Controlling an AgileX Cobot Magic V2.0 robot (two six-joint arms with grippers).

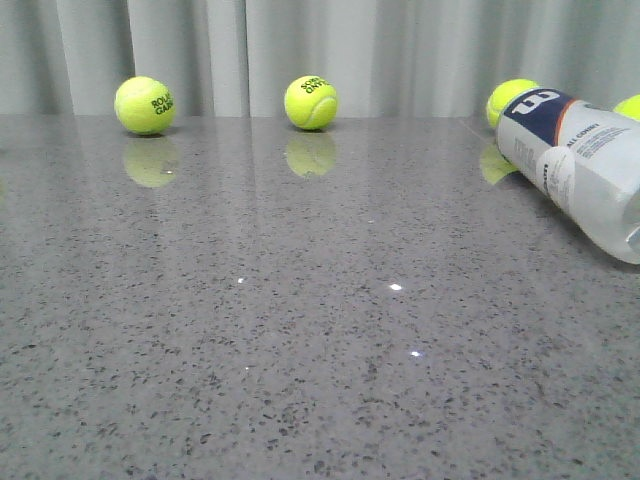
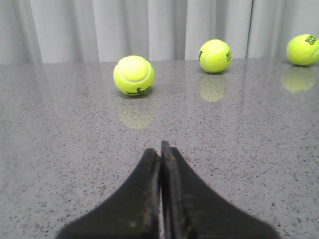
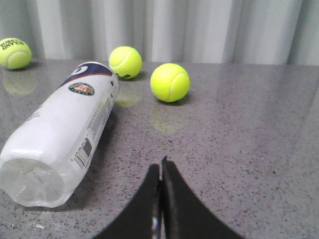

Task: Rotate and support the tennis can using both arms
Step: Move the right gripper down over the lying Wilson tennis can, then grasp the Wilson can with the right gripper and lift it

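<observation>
Lying on its side, the tennis can [image 3: 62,134] rests apart from the closed right gripper [image 3: 160,167].

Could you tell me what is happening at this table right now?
Nothing is being handled yet. The tennis can lies on its side on the grey table, at the robot's right, untouched. Both the left gripper and the right gripper are shut and empty, low over the table. Loose tennis balls sit along the back by the curtain. The rotating and supporting has not started.
</observation>
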